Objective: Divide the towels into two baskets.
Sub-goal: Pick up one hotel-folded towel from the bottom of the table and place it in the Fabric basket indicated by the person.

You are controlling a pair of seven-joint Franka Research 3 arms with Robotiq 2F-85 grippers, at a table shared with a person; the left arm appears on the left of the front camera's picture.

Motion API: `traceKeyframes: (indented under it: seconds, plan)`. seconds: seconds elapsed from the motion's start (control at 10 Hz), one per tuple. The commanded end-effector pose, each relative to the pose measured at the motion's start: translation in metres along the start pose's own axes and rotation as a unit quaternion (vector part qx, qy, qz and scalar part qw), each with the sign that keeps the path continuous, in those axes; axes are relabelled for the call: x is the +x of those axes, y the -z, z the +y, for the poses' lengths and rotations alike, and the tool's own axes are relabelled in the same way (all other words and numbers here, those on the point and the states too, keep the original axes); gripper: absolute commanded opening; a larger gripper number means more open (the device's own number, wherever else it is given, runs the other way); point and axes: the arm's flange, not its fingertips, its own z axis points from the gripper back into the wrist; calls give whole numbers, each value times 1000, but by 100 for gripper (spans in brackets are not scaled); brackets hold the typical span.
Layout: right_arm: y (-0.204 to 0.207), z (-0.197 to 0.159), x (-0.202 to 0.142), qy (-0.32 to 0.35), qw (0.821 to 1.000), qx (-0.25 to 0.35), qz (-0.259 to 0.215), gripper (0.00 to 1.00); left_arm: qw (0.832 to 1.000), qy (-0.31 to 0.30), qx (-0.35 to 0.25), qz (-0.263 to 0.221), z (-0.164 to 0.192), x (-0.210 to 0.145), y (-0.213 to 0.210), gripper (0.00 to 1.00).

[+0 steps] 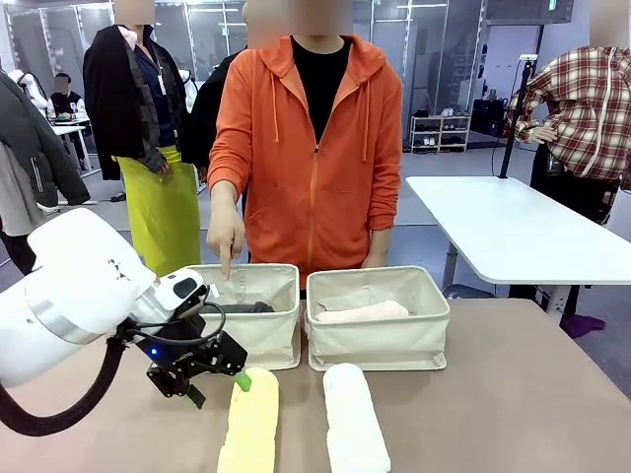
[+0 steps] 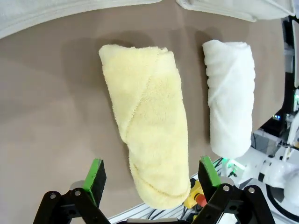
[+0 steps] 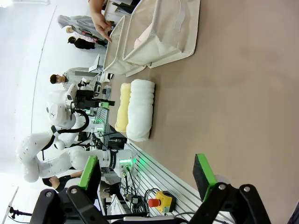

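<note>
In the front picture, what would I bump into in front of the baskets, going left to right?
Robot's left hand, open → pale yellow towel → white towel.

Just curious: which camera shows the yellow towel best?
The left wrist view: the yellow towel lies close and whole. The front view crops its near end; the right wrist view shows it small, behind the white towel.

white rounded arm [image 1: 69, 296], black cable [image 1: 94, 394], black left tool [image 1: 219, 386], 2 green pads [image 1: 243, 374]
</note>
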Motion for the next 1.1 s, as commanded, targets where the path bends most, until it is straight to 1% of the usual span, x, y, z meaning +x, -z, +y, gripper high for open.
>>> traceKeyframes:
  seconds: [0.0,0.1,0.2,0.3,0.4,0.6,0.8,0.9,1.0]
  plan:
    - [0,3,1,-4,1000,3,0,100,1000,-14,-12,-14,-4,-8,17,100]
    - [0,3,1,-4,1000,3,0,100,1000,-19,-16,-14,-2,-9,23,100]
    - [0,3,1,-4,1000,3,0,100,999,-30,1,-14,-1,-10,29,100]
    - [0,3,1,-4,1000,3,0,100,999,-35,5,-16,-4,-12,34,100]
    - [0,3,1,-4,1000,3,0,100,999,-40,21,-27,-9,-16,38,100]
    - [0,3,1,-4,1000,3,0,100,998,-47,31,-36,-14,-19,49,100]
    - [0,3,1,-4,1000,3,0,100,998,-57,28,-22,-10,-20,63,100]
    - [0,3,1,-4,1000,3,0,100,996,-63,50,-26,-10,-21,66,100]
    - [0,3,1,-4,1000,3,0,100,997,-62,50,-20,-11,-21,69,100]
